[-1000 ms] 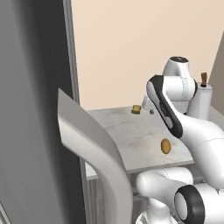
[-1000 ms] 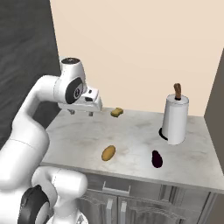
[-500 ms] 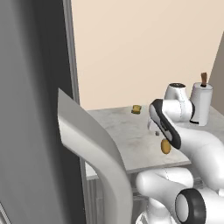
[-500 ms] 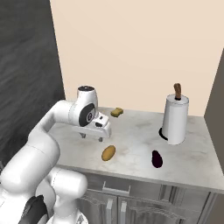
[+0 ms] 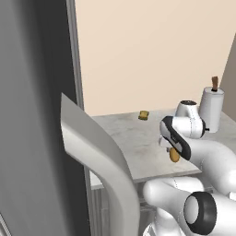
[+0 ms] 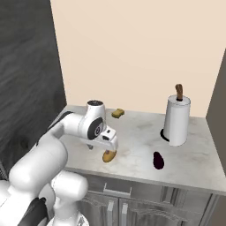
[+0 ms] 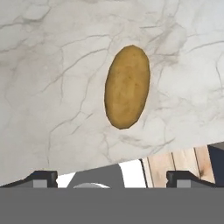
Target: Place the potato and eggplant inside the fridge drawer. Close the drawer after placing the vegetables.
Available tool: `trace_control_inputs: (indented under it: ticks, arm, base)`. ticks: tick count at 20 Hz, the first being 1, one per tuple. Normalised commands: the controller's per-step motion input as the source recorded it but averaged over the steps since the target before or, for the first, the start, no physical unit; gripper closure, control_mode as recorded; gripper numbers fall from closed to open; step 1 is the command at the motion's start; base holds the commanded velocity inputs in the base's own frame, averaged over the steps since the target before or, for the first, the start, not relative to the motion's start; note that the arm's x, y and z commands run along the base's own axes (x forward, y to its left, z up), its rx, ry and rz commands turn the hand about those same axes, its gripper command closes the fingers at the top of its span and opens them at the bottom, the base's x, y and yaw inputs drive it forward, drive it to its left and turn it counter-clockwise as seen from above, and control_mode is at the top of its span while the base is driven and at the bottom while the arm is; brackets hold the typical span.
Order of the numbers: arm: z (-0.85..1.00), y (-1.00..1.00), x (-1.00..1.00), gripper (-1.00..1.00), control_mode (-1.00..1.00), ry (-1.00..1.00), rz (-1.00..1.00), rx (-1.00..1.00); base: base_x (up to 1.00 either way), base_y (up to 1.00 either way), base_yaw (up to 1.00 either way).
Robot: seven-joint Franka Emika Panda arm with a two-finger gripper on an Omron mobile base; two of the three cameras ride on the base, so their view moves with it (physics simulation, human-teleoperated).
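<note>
Arm dropped twd counter, gripper (image 7: 112,177) now wide open right over potato (image 7: 127,87), not touching.

Left base cam sits behind the arm, looking forward and down past a grey fridge door (image 5: 97,152) at the marble counter (image 5: 133,143). Right base cam covers that same counter (image 6: 194,163) from the other side. Both catch the potato (image 6: 109,156). Hand cam stares straight down, close on the potato (image 7: 127,86).
</note>
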Motion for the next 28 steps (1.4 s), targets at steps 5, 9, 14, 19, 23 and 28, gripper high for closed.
trace_control_inputs:
  ticks: [5,9,14,19,23,28]
  arm:
    - [-0.39,-0.22,0.12,-1.00,-1.00,0.00,-0.09,0.01]
    - [-0.28,-0.13,0.20,-1.00,-1.00,0.00,-0.07,0.00]
    - [-0.23,-0.06,0.32,-1.00,-1.00,0.00,-0.07,0.00]
    - [-0.12,0.00,0.26,-1.00,-1.00,0.00,-0.05,0.00]
    - [-0.13,-0.03,0.07,-1.00,-1.00,0.00,0.00,0.00]
    - [-0.19,-0.01,0.00,1.00,-1.00,0.00,0.00,0.00]
  base:
    - [0.00,0.00,0.00]
    - [0.00,0.00,0.00]
    - [0.00,0.00,0.00]
    - [0.00,0.00,0.00]
    - [0.00,0.00,0.00]
    - [0.00,0.00,0.00]
